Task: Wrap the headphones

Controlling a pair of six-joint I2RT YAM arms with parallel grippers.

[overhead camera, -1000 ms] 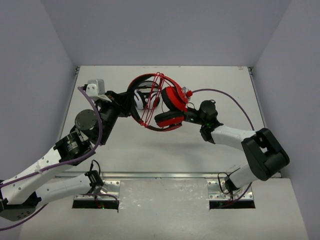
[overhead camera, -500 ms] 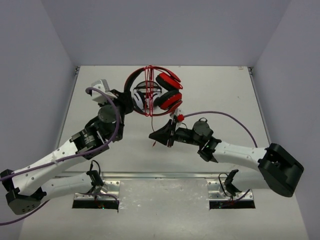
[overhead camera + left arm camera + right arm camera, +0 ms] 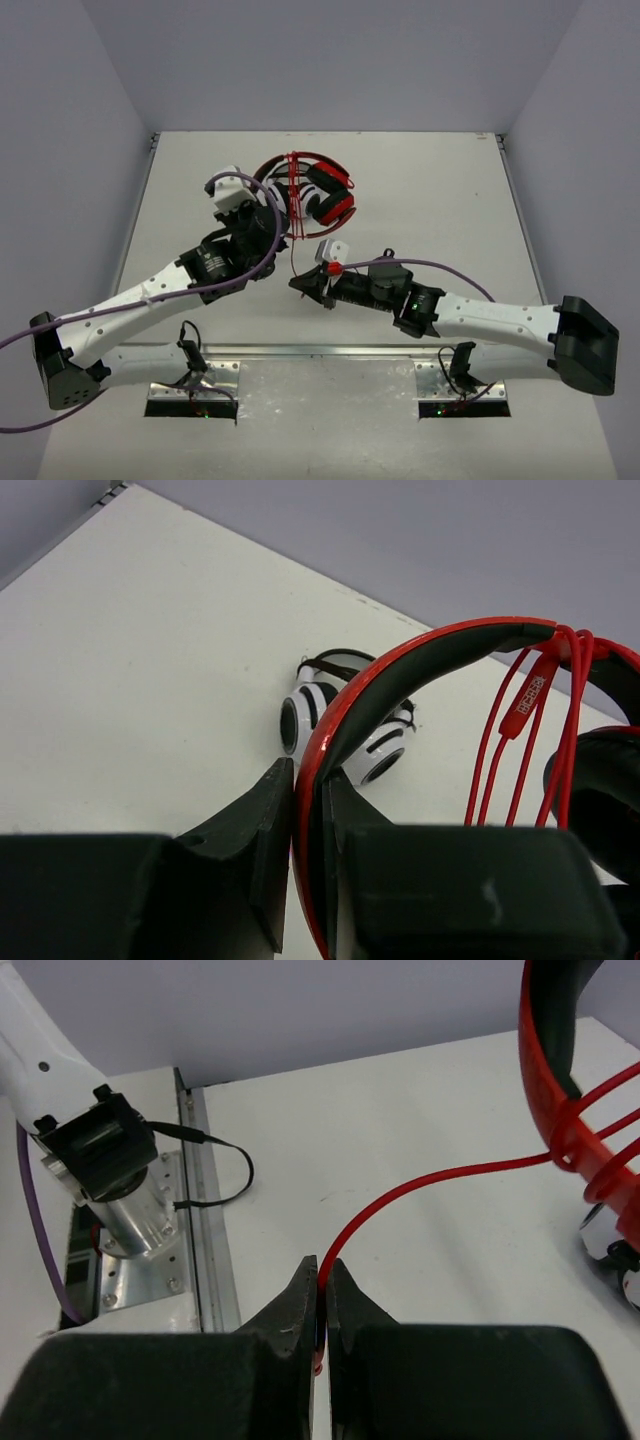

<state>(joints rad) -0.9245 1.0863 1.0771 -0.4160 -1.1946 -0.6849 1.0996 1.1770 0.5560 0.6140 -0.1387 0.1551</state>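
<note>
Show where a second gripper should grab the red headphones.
Probably the bare headband, between the left gripper and the cable wraps. It is a thin flat arch, so jaws fit across its thickness, one finger inside the arch and one outside, coming edge-on as the left gripper does. The ear cups look too bulky and rounded.

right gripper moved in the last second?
Yes. The right gripper, shut on the cable, has pulled away from the headphones, leftward and toward the mounting rail at the near edge.
</note>
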